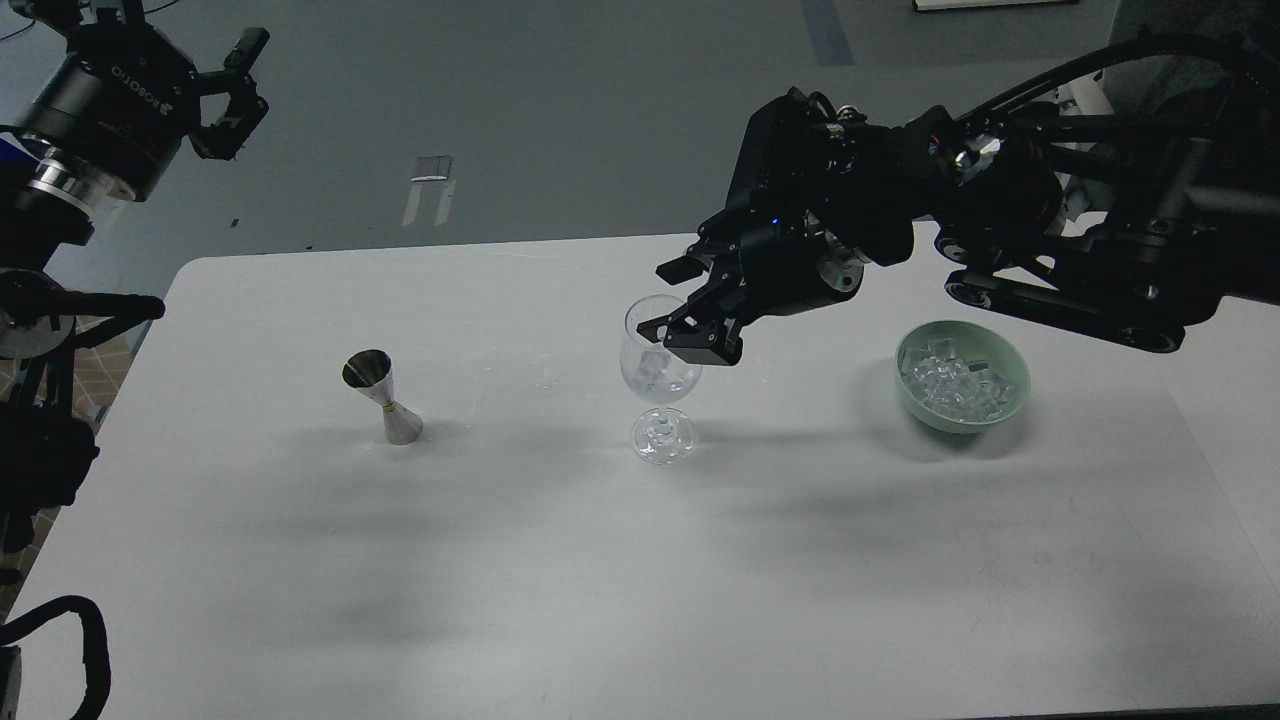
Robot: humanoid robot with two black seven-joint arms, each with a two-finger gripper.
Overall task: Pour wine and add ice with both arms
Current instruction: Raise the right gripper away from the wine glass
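Note:
A clear stemmed wine glass (660, 385) stands upright mid-table. A clear ice cube (654, 362) sits inside its bowl, with a little clear wine (662, 390) at the bottom. My right gripper (668, 298) hovers just above the glass's rim, fingers spread open and empty. A green bowl (962, 420) with several ice cubes (952, 380) sits to the right, under my right arm. My left gripper (235, 90) is raised at the far upper left, off the table, open and empty.
A steel jigger (384, 398) stands upright on the white table (560, 560), left of the glass. The table's left edge lies near my left arm.

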